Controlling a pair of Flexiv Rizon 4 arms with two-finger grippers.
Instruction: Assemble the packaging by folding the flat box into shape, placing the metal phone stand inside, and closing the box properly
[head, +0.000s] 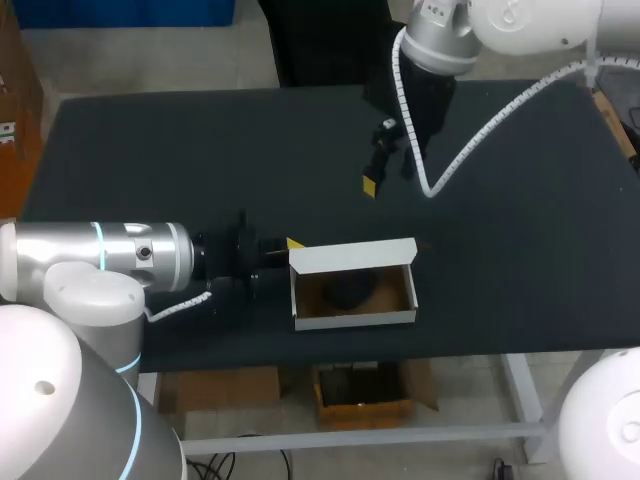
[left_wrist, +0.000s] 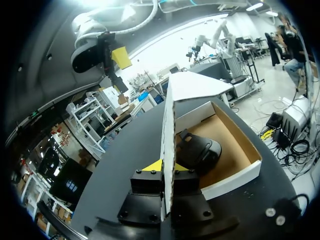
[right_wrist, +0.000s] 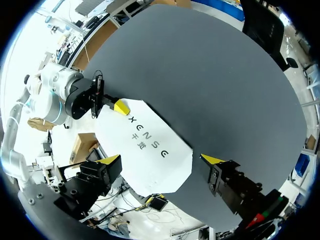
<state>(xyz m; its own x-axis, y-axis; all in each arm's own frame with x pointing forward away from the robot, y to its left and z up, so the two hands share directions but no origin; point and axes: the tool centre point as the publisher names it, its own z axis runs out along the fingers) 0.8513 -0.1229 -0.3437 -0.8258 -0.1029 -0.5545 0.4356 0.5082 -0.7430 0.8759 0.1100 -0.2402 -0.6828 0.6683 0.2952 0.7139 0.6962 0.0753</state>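
Closest up is the left gripper (left_wrist: 167, 167), seen from its own wrist. Its two yellow-tipped fingers are pinched tight on the lid (left_wrist: 169, 125), one on each side. The lid is thin white card, and it stands up tall like a little wall with a straight edge.

Just past the fingers is the box (left_wrist: 235, 177). It is white outside and brown inside, with low, flat walls and square corners, and its top is not covered. The phone stand (left_wrist: 200, 152) lies inside it on the brown floor. It is dark, smooth and rounded.

From above, the left gripper (head: 288, 252) comes at the box (head: 355, 318) from 9 o'clock and holds the lid (head: 350, 257) at that end. The phone stand (head: 348, 290) is a dark lump in the middle of the box.

The box sits toward 6 o'clock on the table (head: 150, 150), near the front edge. The flat black top spreads wide from the box toward 9, 12 and 3 o'clock.

The right gripper (head: 388, 175) hangs at 12 o'clock from the box, well apart from it. In its own wrist view the right gripper (right_wrist: 161, 160) has its fingers spread wide with nothing between them. It looks down on the lid's (right_wrist: 150, 150) printed white face.
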